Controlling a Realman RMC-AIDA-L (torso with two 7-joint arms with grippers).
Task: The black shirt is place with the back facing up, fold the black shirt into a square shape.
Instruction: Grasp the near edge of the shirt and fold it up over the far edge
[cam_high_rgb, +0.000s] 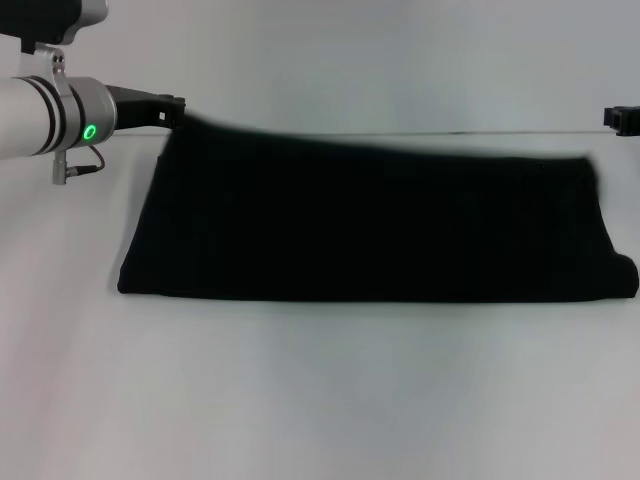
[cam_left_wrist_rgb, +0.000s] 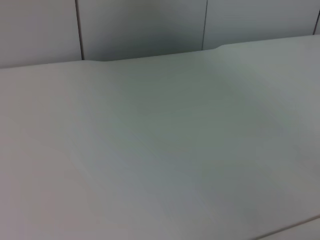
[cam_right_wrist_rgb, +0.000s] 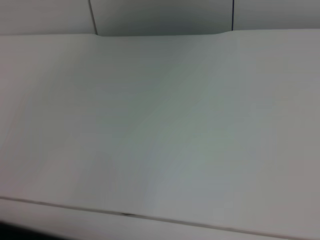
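Fingers: left gripper (cam_high_rgb: 176, 108) at about 10 o'clock of the head view, tip meeting the shirt's far left corner; still clenched on cloth; whether starting to open cannot be told. Right gripper (cam_high_rgb: 620, 119) at 2 o'clock, only a dark tip showing at the frame edge, just beyond the shirt's far right corner; state of the jaws likewise cannot be told.

Surface (cam_high_rgb: 320, 400): white, bare in the near band at 6 o'clock. Both wrist views show only this surface and a grey panelled wall behind it, save for a bit of the black shirt at the bottom left corner of the right one.

Black shirt (cam_high_rgb: 380, 220): centre of the head view, lying flat as a long wide band from 9 to 3 o'clock. Near edge straight and rounded, apparently a fold line; right end looks doubled over; far left corner drawn up toward the left gripper.

Handling, judged: soft, limp, light, not fragile; layers likely to slide and sag. Best taken at the corners of one short end, pinching all layers together, then carried across toward the other end.
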